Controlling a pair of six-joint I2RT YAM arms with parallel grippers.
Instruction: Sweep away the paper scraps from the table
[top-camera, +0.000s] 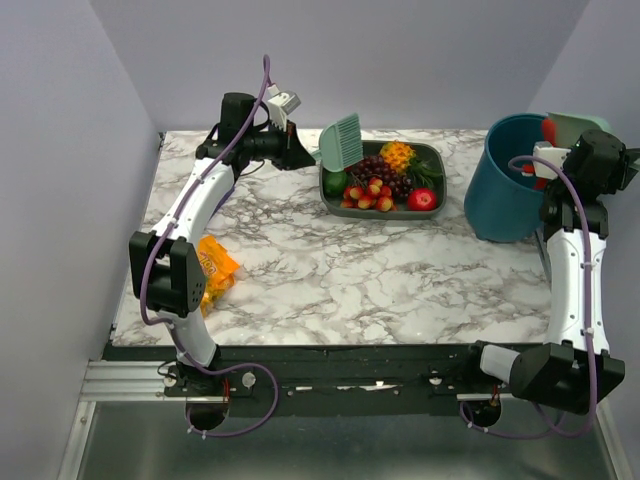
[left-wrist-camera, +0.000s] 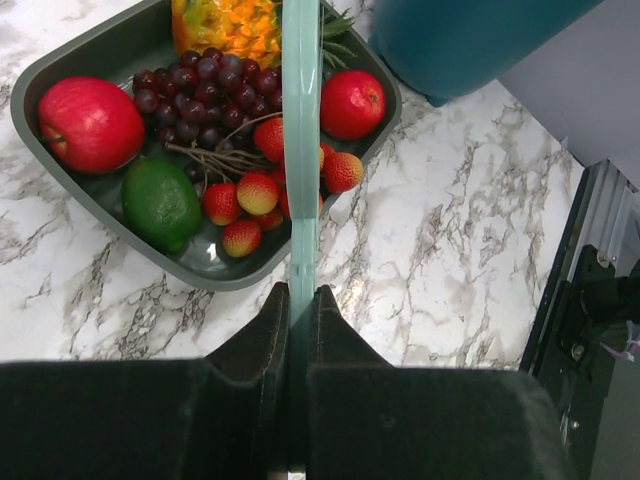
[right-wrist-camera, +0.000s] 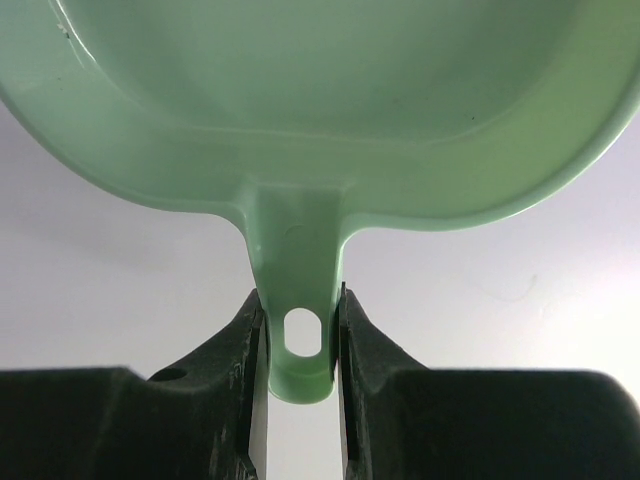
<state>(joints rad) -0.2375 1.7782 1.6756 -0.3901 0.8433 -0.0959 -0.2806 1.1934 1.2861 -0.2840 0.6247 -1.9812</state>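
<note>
Table (top-camera: 350, 285) is a glossy white marble pattern with grey veins and a black front edge.

The left gripper (left-wrist-camera: 301, 297) is clamped tight on a mint-green plastic brush (left-wrist-camera: 300, 110). From the wrist cam the brush is edge-on, just a thin flat strip between the matte black fingers (left-wrist-camera: 255, 345). The overhead view shows its ribbed, comb-like head tilted over the far-left corner of a fruit tray (left-wrist-camera: 95, 200).

The tray is a dark grey-green rounded rectangle with smooth sloped walls. It holds two shiny red apples (left-wrist-camera: 90, 125), a pebbly lime (left-wrist-camera: 160, 203), a bunch of dark grapes (left-wrist-camera: 195, 85) and some lychees (left-wrist-camera: 258, 190).

The right gripper (right-wrist-camera: 298, 325) is pinched on the flat handle tab of a mint-green dustpan (right-wrist-camera: 320, 100), right where the oval hang hole is. The pan is smooth moulded plastic with a rounded back wall.

Overhead, the pan is held up at the mouth of a round teal bin (top-camera: 500, 200) at the back right of the table.

Of the paper scraps (top-camera: 548, 131), a small red bit shows at the bin's mouth beside the pan. I can't tell whether it's in the pan or in the bin.

A crinkly orange snack bag (top-camera: 215, 265) lies near the table's left edge, partly under the left arm.
</note>
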